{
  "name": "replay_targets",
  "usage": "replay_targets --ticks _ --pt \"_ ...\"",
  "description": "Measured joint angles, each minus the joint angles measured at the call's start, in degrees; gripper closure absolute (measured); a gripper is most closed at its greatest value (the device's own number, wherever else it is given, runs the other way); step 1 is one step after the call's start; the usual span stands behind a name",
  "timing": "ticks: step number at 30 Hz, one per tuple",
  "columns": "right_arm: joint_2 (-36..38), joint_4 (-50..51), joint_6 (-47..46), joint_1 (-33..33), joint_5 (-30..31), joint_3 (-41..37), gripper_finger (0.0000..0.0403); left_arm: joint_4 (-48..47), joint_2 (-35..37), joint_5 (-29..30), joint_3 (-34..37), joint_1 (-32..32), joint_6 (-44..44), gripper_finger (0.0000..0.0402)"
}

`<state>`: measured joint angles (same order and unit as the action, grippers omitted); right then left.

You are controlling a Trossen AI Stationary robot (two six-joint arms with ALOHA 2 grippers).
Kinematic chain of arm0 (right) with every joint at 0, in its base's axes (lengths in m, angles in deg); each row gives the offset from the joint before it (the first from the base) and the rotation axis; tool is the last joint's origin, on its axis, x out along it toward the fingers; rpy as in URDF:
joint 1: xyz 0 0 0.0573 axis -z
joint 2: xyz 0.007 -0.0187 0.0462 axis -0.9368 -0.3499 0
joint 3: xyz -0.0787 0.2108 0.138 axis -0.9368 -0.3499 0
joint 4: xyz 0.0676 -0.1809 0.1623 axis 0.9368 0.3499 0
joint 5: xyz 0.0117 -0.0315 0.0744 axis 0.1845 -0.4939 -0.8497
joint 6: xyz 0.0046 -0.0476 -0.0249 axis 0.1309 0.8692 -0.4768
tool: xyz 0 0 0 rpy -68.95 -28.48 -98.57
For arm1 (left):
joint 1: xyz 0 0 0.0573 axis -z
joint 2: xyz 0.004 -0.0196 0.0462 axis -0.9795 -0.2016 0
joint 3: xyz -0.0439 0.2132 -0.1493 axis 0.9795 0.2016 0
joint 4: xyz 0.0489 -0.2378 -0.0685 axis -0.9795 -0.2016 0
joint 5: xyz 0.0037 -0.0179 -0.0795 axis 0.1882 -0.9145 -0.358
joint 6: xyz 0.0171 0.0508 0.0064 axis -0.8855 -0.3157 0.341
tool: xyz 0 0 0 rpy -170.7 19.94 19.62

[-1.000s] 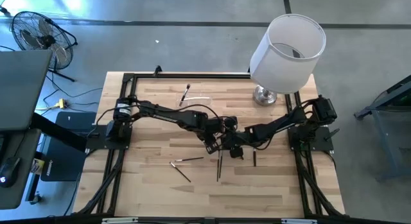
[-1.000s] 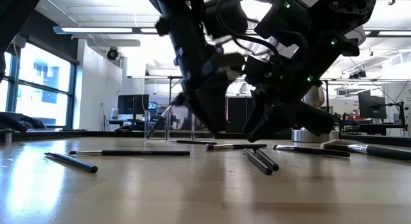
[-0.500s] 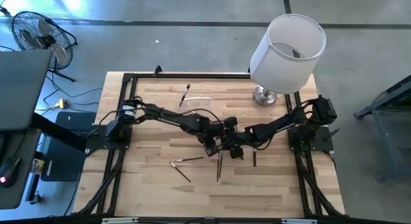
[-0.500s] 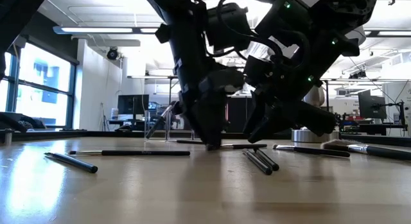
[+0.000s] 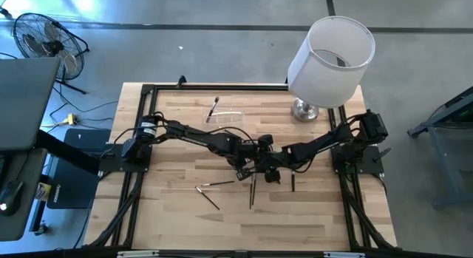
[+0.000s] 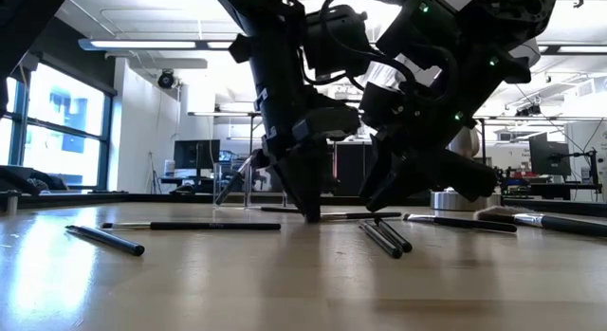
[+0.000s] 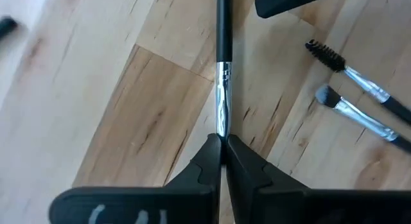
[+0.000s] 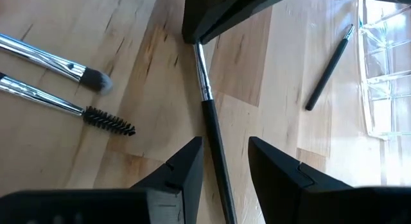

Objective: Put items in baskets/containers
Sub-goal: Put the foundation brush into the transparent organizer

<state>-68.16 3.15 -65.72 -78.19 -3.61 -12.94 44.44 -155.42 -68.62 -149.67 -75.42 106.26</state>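
Note:
A slim brush with a black handle [image 7: 222, 25] and a silver ferrule [image 7: 223, 89] lies flat on the wood at mid-table. My left gripper [image 5: 242, 171] stands on its head end, shut on it. My right gripper [image 5: 270, 174] is open, and the same brush's handle [image 8: 215, 144] runs between its fingers with a gap on either side. More brushes [image 5: 214, 185] [image 5: 253, 193] [image 5: 293, 182] lie nearer the front edge. The clear holder [image 5: 225, 116] sits farther back, with a brush [image 5: 215, 106] at it. My left gripper pinches the brush at its head end, just past the silver ferrule [image 7: 222, 129], between its two fingertips. The fingers come steeply from above, their tips down at the tabletop [image 6: 311, 215]. The brush lies flat on the wood, its handle pointing away toward my right gripper.
A spoolie [image 7: 327, 54] and a small flat brush [image 7: 331, 99] lie close beside the held brush. A dark pencil-like stick [image 8: 327, 70] lies near the holder's clear wall [image 8: 385, 76]. A lamp with a big white shade [image 5: 329, 58] stands at the far right corner.
My left gripper has come down onto the tabletop at the brush's head end and has shut on it. The brush has stayed flat on the wood.

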Motion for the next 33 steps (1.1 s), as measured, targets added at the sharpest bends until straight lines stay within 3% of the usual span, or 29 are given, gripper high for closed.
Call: replay_targets --ticks 22,33 --pt "0.00 0.51 -1.05 0.02 -1.48 0.07 0.0284 0.73 0.79 -10.47 0.23 -3.01 0.47 0.0401" --pt "0.00 2.03 5.58 0.04 -2.38 -0.76 0.0284 1.24 0.74 -12.86 0.26 -2.96 -0.53 0.0401"
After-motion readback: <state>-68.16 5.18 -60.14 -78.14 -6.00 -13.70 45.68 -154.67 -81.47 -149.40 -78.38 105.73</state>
